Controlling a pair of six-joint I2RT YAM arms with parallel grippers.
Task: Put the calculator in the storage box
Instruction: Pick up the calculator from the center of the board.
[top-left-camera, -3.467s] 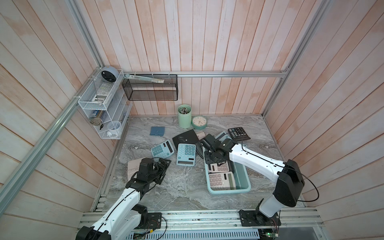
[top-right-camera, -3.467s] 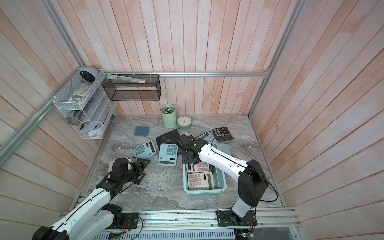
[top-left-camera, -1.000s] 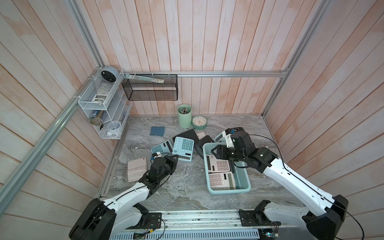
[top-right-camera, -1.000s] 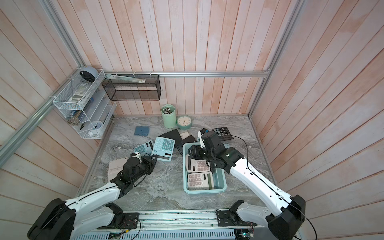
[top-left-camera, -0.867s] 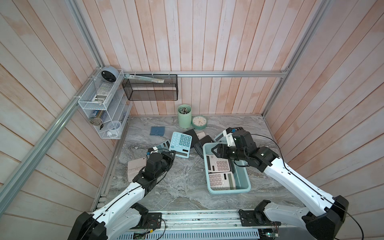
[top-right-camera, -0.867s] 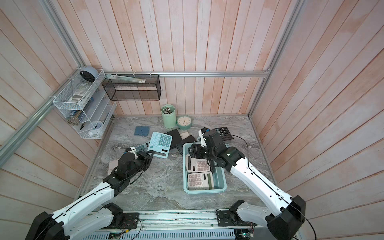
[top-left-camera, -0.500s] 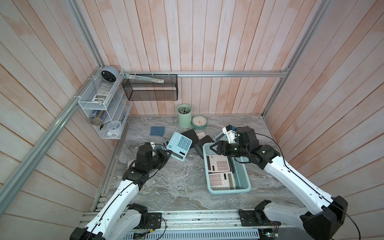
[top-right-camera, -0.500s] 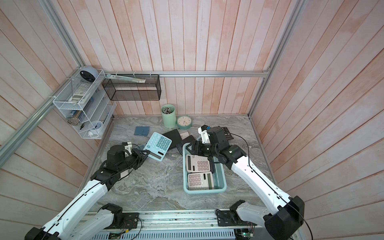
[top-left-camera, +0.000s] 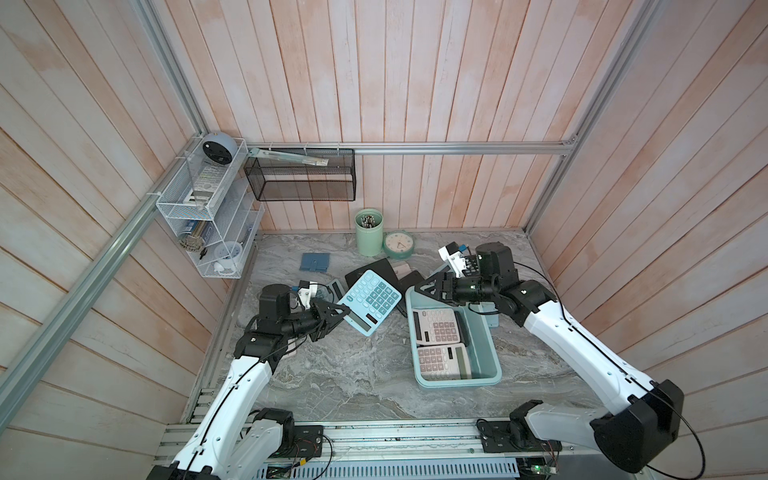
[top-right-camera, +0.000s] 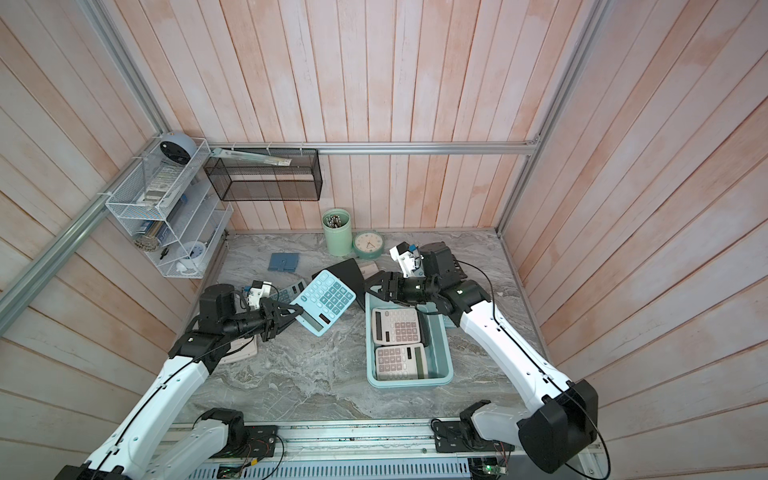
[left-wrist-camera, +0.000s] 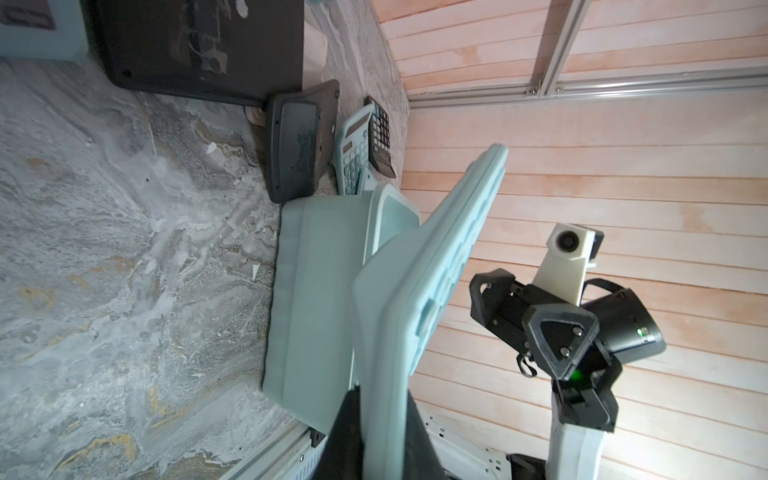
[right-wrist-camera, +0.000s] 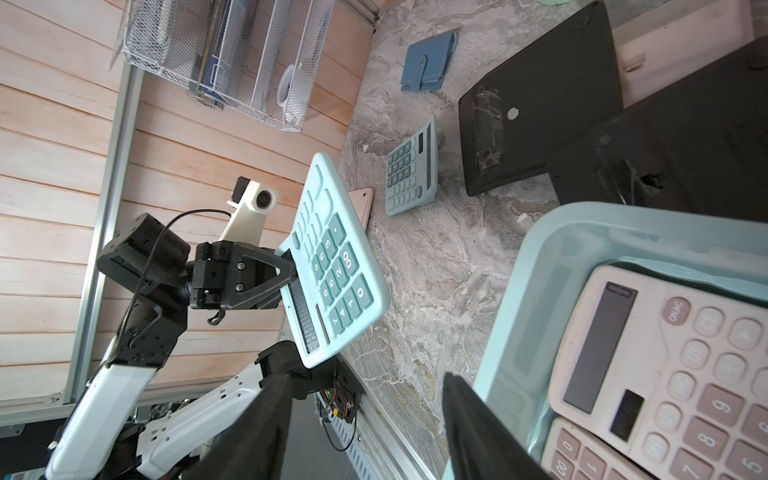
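In both top views, left of the middle of the frame, the left pincer (top-left-camera: 341, 312) is pressed together on the lower left edge of the aqua calculator (top-left-camera: 370, 301). The pincer holds it in the air, tilted, with the keys facing up. In the right wrist view it hangs clear of the marble counter (top-left-camera: 353, 374). A smaller aqua calculator (right-wrist-camera: 411, 174) lies flat on the counter behind it. To the right, near the middle of the frame, the storage box (top-left-camera: 459, 381) stands on the counter. The held calculator is just beside its upper left corner, not over it. Two pale pink calculators (top-left-camera: 438, 330) lie inside the box, keys up. Above the box's upper left corner the right pincer (top-left-camera: 434, 289) hovers, its fingers spread, with nothing between them.
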